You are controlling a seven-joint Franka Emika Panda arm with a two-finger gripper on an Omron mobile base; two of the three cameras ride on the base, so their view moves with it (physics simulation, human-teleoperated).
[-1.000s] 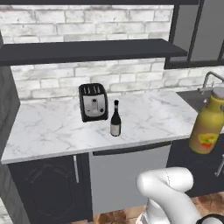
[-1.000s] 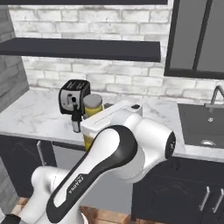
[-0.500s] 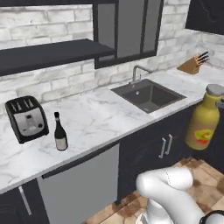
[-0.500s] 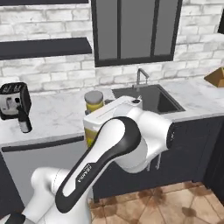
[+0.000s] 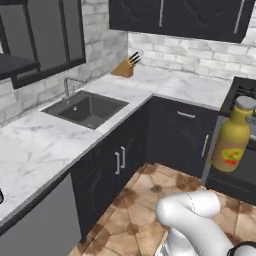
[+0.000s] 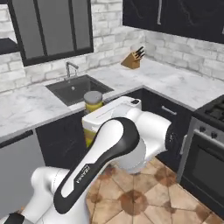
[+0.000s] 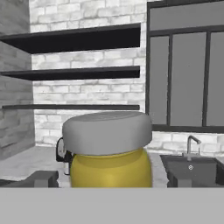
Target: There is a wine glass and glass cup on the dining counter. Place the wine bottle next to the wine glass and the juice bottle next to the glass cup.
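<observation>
Juice bottle (image 7: 111, 162) sits between the two tips of the gripper (image 7: 111, 180). The jaws stand wide, one dark finger (image 7: 41, 178) on each side of the amber body, and they hold it. In the hand view its grey cap is uppermost and close to the lens.

In the left base view the bottle (image 5: 231, 145) hangs upright in the air at the right, above the floor (image 5: 130, 210) and in front of the stove (image 5: 240, 90), touching no surface. Its yellow-red label faces the camera. In the right base view the bottle (image 6: 92, 105) shows mostly as a cap and a strip of amber behind the white arm.

Behind the bottle in the hand view a dark toaster (image 7: 60, 151) peeks out at its left, and dark shelves (image 7: 74, 39) cross the brick wall above. To the right lies the sink (image 7: 192, 168) with its faucet (image 7: 192, 142).

Further out, the marble counter (image 5: 30, 145) runs along the wall and turns a corner. The sink (image 5: 85, 107) is set in it, and a knife block (image 5: 125, 67) stands near the corner. Dark cabinets hang above.
</observation>
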